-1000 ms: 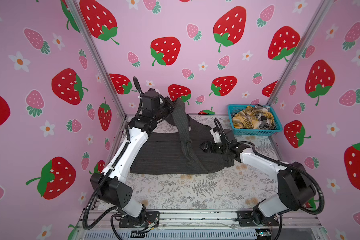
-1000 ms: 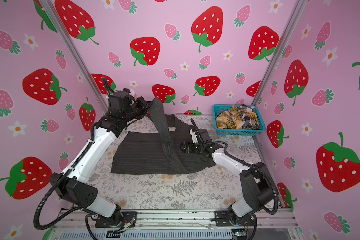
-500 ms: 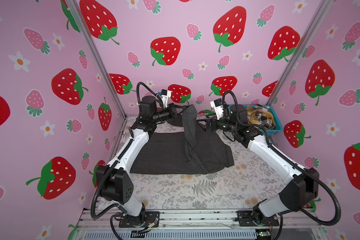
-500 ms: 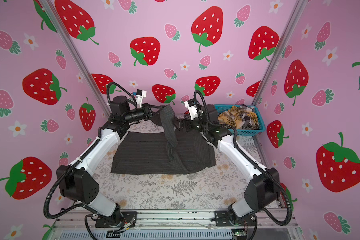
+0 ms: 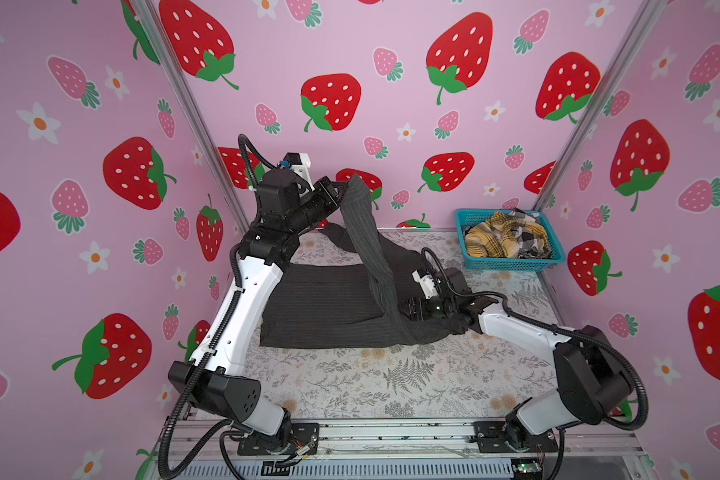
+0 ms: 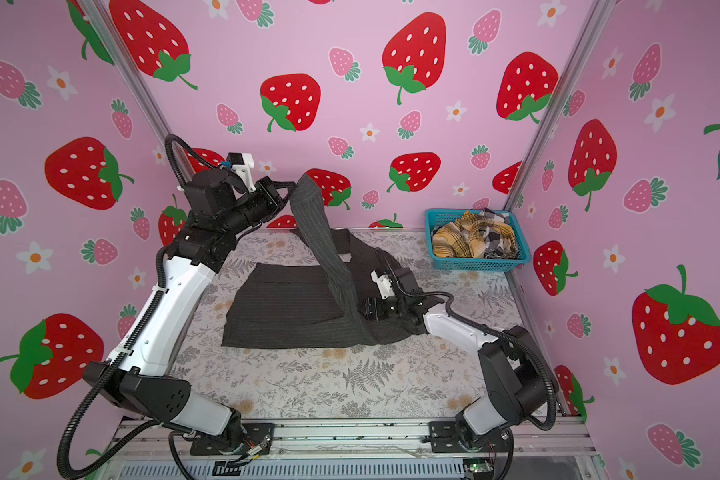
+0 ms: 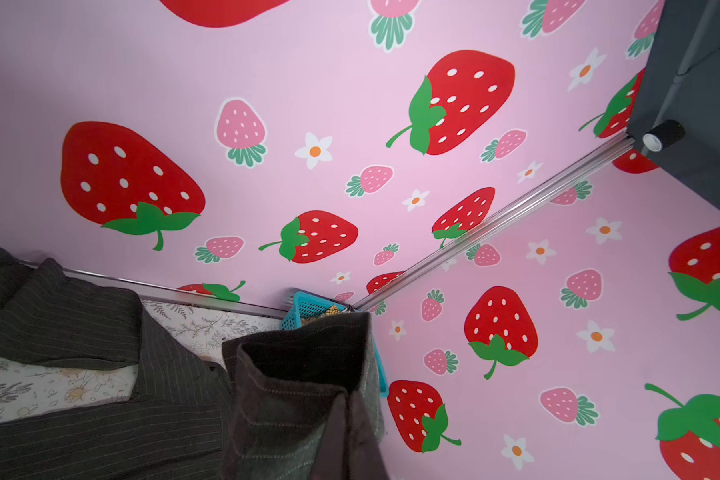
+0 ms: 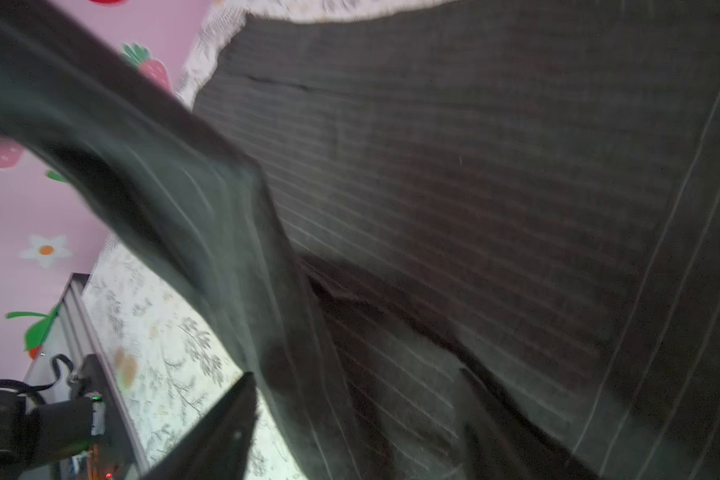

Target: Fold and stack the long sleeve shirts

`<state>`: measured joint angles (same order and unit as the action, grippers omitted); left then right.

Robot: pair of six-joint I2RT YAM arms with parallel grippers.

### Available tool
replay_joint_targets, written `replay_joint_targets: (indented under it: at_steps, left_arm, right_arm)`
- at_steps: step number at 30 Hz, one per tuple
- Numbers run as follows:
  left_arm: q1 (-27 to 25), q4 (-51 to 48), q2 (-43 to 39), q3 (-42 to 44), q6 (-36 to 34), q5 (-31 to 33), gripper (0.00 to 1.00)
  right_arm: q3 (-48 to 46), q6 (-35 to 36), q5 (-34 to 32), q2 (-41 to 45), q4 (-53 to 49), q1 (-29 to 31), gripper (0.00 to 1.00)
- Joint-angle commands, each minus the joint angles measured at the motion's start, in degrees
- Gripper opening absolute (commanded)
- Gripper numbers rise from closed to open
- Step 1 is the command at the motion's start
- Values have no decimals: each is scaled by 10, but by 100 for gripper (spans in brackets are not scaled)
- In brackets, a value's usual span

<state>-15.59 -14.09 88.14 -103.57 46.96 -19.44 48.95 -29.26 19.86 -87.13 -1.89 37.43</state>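
In both top views, the dark shirt [image 5: 321, 307] [image 6: 283, 309] is lying spread mid-surface [image 5: 391, 382]. Its sleeve [image 5: 362, 224] is rising slantwise to the left claw [image 5: 344, 187], which is pinching the sleeve's end high up near the back wall. The right claw [image 5: 404, 311] is sitting low on the shirt's right part, beside the sleeve's base. A basket [image 5: 512, 264] in the back right corner is holding plaid and checked shirts [image 5: 504, 239].

The left wrist view is showing the cuff [image 7: 300, 395] bunched close up, hiding the claw's tips, with the shirt lying beneath.

The right wrist view, blurred, is showing the fingers [image 8: 225, 419] standing apart with striped cloth between them. Whether they are gripping it I cannot tell.
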Motion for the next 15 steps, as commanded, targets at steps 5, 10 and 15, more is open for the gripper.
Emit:
replay_joint_targets:
  at_steps: [5,10,15]
  left_arm:
    - [-6,86,35,24,23,5,0]
    - [-6,154,42,28,43,-16,0]
    - [-6,169,55,0,60,-23,0]
  right_arm:
    - [-82,-135,-55,-6,24,-6,34]
    - [-74,-145,-65,-25,-2,-21,53]
    - [-37,-123,-76,0,-12,-35,69]
